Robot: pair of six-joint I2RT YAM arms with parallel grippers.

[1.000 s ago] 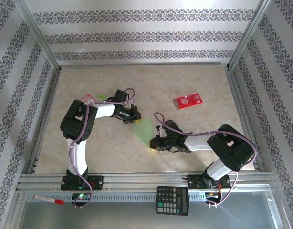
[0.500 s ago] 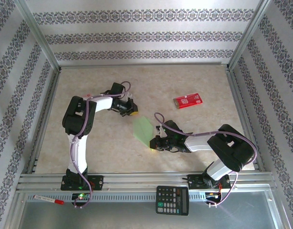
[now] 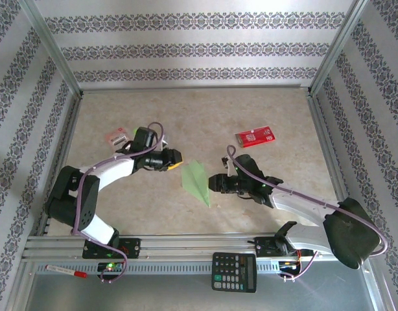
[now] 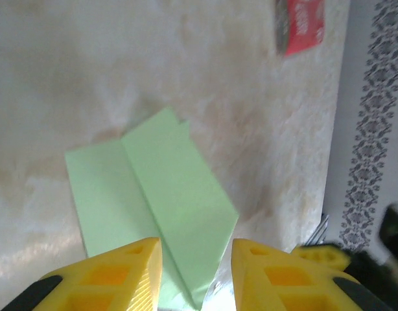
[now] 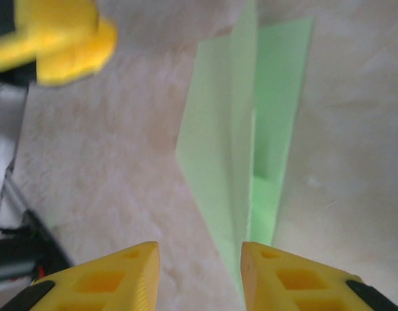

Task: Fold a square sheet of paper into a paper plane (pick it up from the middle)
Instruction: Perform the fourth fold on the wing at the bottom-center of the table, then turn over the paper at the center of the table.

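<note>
The light-green paper plane (image 3: 196, 181) lies flat on the table as a slim pointed dart with a centre crease, its tip toward the near edge. In the left wrist view the paper plane (image 4: 153, 194) lies beyond the yellow fingers, its point reaching under the gap. My left gripper (image 3: 175, 159) stands open just left of its wide end, holding nothing. My right gripper (image 3: 214, 183) is open just right of the paper, apart from it. From the right wrist the paper plane (image 5: 241, 142) runs ahead of the open right gripper (image 5: 199, 272). The left gripper (image 4: 196, 262) has only table and paper between its fingers.
A red-and-white packet (image 3: 254, 137) lies at the back right. A small pinkish packet (image 3: 115, 137) sits behind the left arm. On the near metal ledge rest a calculator (image 3: 233, 272) and a marker (image 3: 66, 271). Metal frame rails and patterned walls bound the table.
Both grippers have opened and let go of the paper, which now lies free on the table. The left arm has drawn back leftward; the right arm has shifted right and up.
</note>
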